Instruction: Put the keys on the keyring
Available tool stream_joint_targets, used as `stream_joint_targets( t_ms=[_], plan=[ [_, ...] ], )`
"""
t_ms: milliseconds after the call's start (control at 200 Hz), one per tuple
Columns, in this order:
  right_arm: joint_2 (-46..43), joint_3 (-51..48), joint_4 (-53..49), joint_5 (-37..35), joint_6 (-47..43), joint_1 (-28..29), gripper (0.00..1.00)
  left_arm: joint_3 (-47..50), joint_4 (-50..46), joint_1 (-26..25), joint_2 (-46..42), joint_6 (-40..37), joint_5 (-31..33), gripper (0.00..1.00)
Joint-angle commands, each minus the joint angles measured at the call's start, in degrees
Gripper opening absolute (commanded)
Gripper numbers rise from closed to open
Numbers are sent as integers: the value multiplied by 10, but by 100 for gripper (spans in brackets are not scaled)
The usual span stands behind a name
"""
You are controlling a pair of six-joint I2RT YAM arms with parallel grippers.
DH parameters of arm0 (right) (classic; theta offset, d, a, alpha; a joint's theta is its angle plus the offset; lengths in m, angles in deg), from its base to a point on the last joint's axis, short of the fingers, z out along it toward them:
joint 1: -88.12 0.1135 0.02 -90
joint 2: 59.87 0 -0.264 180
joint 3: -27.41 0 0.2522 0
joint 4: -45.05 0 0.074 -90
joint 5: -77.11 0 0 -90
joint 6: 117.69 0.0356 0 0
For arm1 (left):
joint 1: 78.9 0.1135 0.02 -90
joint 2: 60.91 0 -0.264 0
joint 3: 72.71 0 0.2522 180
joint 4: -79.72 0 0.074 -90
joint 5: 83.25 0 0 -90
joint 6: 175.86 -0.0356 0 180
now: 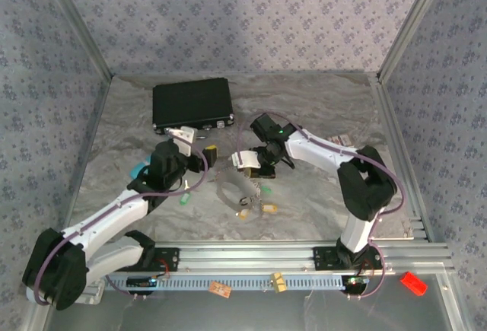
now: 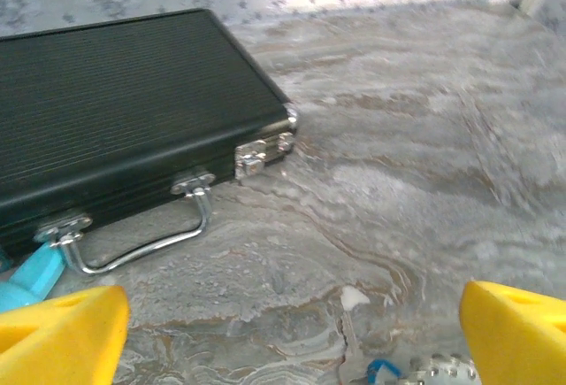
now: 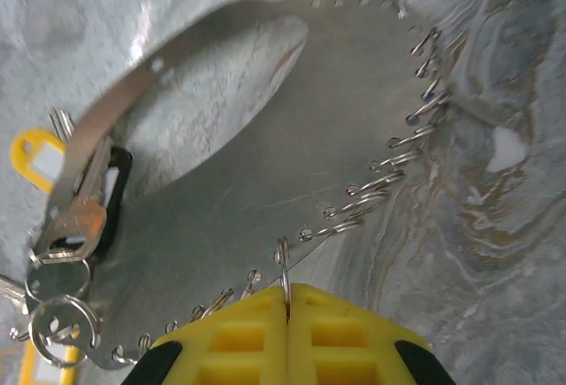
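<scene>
Yellow fingers point(image 3: 221, 345) of the right tool point(image 3: 285, 301) sit at the bottom edge of the right wrist view. They are pressed flat together, with one small wire loop point(image 3: 283, 265) of the keyring point(image 3: 309, 155) nipped in the seam between them. The keyring runs up and away from that pinch as a thin, shiny metal band edged with a row of such loops. A bunch of silver keys point(image 3: 71, 221) and a yellow tag point(image 3: 31, 159) hang at its left side, well away from the fingers.

By its look the band is light, springy and slick. Held by a single loop, it would likely swing and twist, so a hold on the band's edge just beside the loop should steady it better. The loose keys look hard, flat and very light, and the plastic head seems the easiest part to take hold of.

In the left wrist view the left tool point(image 2: 292, 332) stands wide apart and holds nothing. The looped edge of the keyring, with a bit of blue, shows at the bottom edge between its fingers, and the black case point(image 2: 115, 102) is at upper left. From the top view, a green-headed key point(image 1: 185, 199) lies just below that tool.
</scene>
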Motion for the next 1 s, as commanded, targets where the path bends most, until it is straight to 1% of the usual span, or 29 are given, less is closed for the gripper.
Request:
stream_joint_targets(
  t_ms=[0, 35, 115, 140, 180, 230, 245, 275, 330, 410, 530, 695, 750, 994],
  plan=[
    [-57, -16, 21, 36, 48, 6, 0, 3, -20, -26, -11, -96, -63, 90],
    [-70, -21, 26, 39, 54, 6, 0, 1, -28, -36, -12, -119, -80, 86],
    [-90, -47, 60, 49, 67, 6, 0, -2, -47, -47, -8, -157, -135, 75],
    [-95, -52, 68, 52, 71, 6, 0, 1, -47, -49, -5, -163, -151, 69],
    [-100, -60, 79, 56, 76, 6, 0, 10, -36, -55, -3, -171, -167, 61],
    [-105, -69, 93, 59, 82, 6, 0, 27, -10, -68, 0, -188, -190, 55],
    [-105, -72, 97, 60, 84, 7, 0, 32, -1, -72, 0, -197, -199, 52],
    [-108, -77, 104, 62, 86, 7, 0, 44, 16, -80, 1, -219, -209, 49],
    [-112, -85, 118, 68, 92, 6, 0, 65, 51, -94, 5, -238, -212, 48],
    [-115, -91, 130, 74, 97, 7, 0, 88, 102, -97, 11, -242, -224, 44],
    [-122, -96, 148, 80, 106, 9, 0, 102, 137, -98, 23, -261, -259, 40],
    [-130, -104, 158, 88, 110, 16, 0, 118, 194, -99, 36, -255, -219, 41],
    [-130, -103, 156, 85, 109, 20, 0, 119, 203, -99, 36, -253, -214, 41],
    [-133, -91, 152, 67, 104, 40, 0, 112, 206, -99, 43, -248, -235, 39]
  ],
)
